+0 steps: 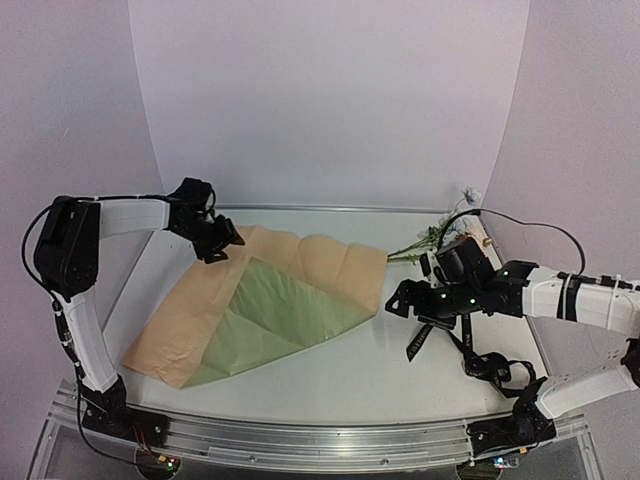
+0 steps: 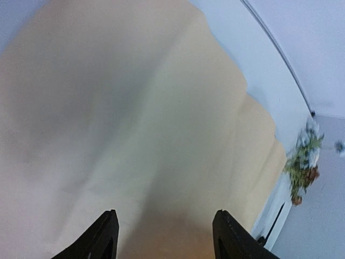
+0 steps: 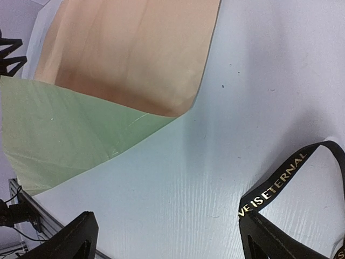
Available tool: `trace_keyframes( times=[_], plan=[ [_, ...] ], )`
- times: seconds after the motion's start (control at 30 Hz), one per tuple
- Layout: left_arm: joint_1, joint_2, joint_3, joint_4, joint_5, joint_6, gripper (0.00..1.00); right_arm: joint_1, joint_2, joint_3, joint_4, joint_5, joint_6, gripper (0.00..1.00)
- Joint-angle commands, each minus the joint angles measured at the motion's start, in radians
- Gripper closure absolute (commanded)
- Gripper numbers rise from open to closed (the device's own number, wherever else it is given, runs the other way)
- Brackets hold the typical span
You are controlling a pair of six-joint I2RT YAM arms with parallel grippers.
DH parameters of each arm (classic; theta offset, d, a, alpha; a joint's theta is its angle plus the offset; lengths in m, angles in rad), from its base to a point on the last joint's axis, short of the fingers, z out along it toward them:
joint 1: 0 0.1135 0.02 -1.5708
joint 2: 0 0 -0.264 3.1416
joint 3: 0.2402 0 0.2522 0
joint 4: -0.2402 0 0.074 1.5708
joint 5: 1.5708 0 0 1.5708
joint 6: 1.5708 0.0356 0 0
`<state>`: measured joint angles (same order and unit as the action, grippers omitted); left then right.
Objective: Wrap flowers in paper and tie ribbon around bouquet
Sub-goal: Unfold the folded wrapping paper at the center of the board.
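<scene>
Left gripper (image 2: 165,216) hovering open over paper (image 1: 300,270) corner; right gripper (image 3: 167,222) gaping empty beside its edge. Flowers (image 1: 432,238) probably needing laying diagonally on it first.

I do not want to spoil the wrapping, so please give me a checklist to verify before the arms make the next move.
1. Left gripper open and empty: ok, over the paper's far corner.
2. Right gripper open and empty: ok.
3. Paper lying flat: not ok, one part is folded over, green side up.
4. Flowers on the paper: not ok, they lie beside its right corner.
5. Ribbon clear of the right gripper: cannot tell, it runs very close.
</scene>
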<state>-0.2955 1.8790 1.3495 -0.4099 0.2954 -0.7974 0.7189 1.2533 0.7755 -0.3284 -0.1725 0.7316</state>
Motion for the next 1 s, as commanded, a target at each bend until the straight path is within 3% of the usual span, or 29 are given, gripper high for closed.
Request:
trace_keyframes(
  times=[0.0,0.2,0.43,0.7,0.97],
  plan=[
    [-0.175,0.062,0.013,-0.053,0.072,0.022,0.45,-0.010,0.020,0.067,-0.048,-0.084,0.020,0.06],
    [-0.359,-0.022,-0.078,0.061,0.153,0.010,0.59,-0.010,0.046,0.071,-0.075,-0.048,0.029,0.07],
    [-0.507,-0.159,-0.237,0.090,0.259,0.090,0.59,-0.011,0.161,0.182,-0.131,0.039,-0.017,0.06],
    [-0.522,-0.231,-0.451,0.134,0.311,0.137,0.60,-0.026,0.379,0.424,-0.196,0.038,-0.043,0.05],
    [-0.475,-0.287,-0.472,0.076,0.103,0.041,0.60,-0.059,0.544,0.551,-0.194,0.025,-0.065,0.05]
  ],
)
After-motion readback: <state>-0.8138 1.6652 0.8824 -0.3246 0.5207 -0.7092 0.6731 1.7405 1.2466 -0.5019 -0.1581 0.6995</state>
